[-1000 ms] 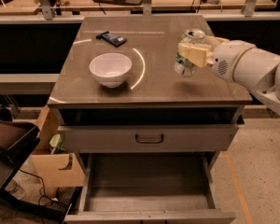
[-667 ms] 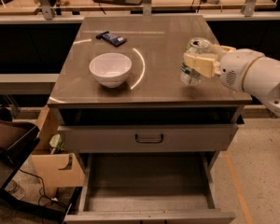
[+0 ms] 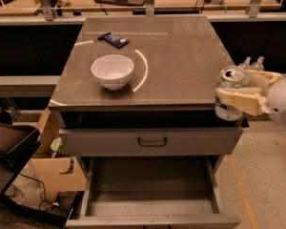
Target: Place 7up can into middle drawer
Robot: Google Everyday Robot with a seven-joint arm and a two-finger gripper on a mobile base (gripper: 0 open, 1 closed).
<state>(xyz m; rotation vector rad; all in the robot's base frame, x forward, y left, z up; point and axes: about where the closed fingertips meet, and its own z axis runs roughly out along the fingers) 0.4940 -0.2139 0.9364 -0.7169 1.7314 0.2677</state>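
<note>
The 7up can (image 3: 230, 77) is silver-white with green markings and a shiny top. It is upright in my gripper (image 3: 229, 98), which is shut on it from the right. One beige finger (image 3: 240, 102) crosses the can's front. The can hangs off the counter's front right corner, at about counter height. The middle drawer (image 3: 152, 191) is pulled open low at the cabinet's front, a grey tray with nothing in it. It lies below and to the left of the can.
A white bowl (image 3: 112, 70) and a dark snack bar (image 3: 113, 40) sit on the counter top (image 3: 181, 56). A closed drawer front with a dark handle (image 3: 152, 141) is above the open drawer. A cardboard box (image 3: 57, 168) and cables lie on the floor at left.
My gripper has carried the can rightward and toward the front, from above the counter's right side to just off its front right corner.
</note>
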